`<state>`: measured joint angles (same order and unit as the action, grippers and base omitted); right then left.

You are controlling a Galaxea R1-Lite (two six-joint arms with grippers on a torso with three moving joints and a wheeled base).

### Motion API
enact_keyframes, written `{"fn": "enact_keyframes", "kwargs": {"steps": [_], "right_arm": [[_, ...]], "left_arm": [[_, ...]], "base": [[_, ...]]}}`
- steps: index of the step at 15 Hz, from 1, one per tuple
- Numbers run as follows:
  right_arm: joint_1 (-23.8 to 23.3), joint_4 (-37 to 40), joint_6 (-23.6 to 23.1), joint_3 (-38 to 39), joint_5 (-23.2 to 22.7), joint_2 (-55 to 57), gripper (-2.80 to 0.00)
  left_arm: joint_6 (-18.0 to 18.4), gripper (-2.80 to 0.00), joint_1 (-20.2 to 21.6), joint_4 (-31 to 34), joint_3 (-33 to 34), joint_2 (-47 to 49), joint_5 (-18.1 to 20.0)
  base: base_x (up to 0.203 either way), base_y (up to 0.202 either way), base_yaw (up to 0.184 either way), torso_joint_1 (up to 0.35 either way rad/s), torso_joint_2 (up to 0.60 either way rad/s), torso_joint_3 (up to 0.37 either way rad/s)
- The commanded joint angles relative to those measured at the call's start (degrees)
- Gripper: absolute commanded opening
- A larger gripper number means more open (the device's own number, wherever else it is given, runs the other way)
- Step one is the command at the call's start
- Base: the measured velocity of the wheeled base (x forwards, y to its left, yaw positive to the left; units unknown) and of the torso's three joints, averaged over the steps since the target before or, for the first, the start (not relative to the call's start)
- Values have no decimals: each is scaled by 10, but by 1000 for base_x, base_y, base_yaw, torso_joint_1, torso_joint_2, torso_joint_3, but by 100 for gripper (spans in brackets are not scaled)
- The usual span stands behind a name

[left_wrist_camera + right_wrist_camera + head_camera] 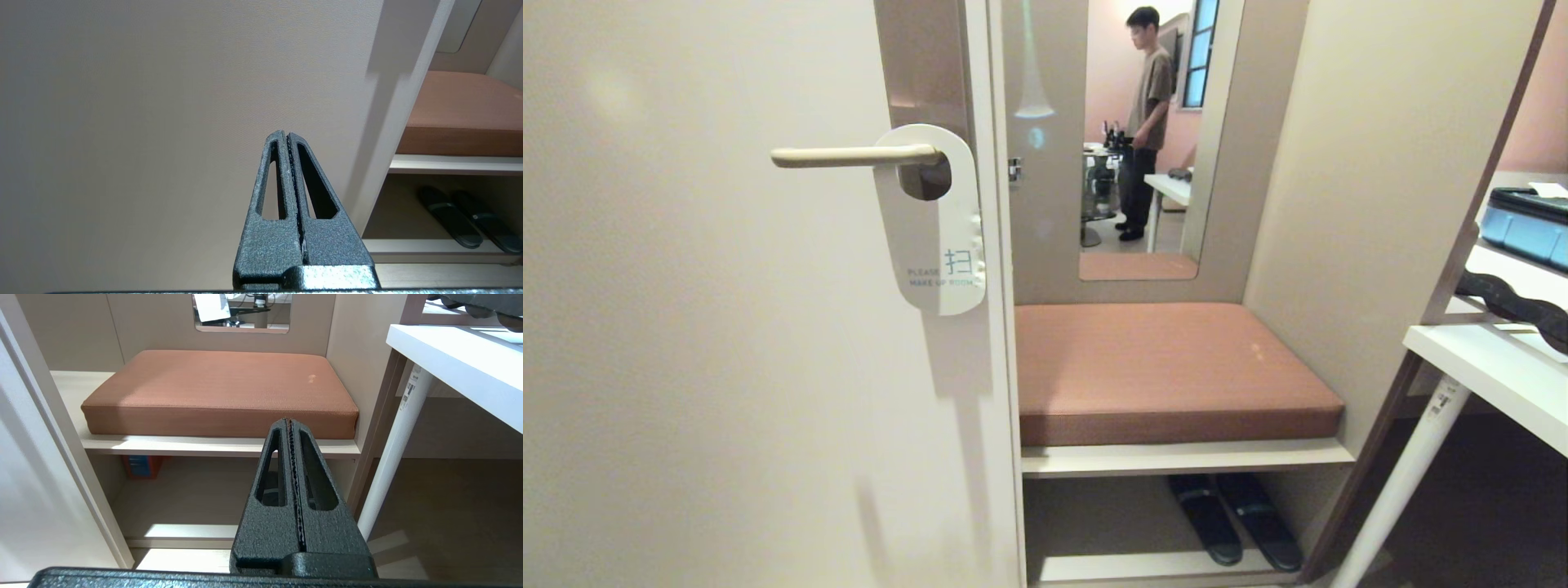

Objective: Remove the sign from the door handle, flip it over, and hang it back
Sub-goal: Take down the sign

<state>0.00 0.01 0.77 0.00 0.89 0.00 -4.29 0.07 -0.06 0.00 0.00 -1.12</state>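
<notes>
White sign (938, 237) on door handle (849, 155), terracotta cushion (1168, 367) beside; left gripper (287, 134), right gripper (289, 421) both pressed together.

We are seeing the left gripper (288, 136) and right gripper (290, 422) showing identical construction: two tapered fingers in dark, speckled cast finish, each carrying one long triangular cut-out, with a ribbed black pad lining each inner face.
</notes>
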Motion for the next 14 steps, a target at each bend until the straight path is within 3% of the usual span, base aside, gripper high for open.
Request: {"fn": "enact_keyframes", "kwargs": {"steps": [1, 14], "right_arm": [[0, 0, 0, 0, 0, 0, -280], [0, 0, 0, 0, 0, 0, -280]], "left_arm": [[0, -280, 0, 0, 0, 0, 0], [0, -280, 0, 0, 0, 0, 0]], "base": [[0, 0, 0, 0, 0, 0], [0, 0, 0, 0, 0, 0]]}}
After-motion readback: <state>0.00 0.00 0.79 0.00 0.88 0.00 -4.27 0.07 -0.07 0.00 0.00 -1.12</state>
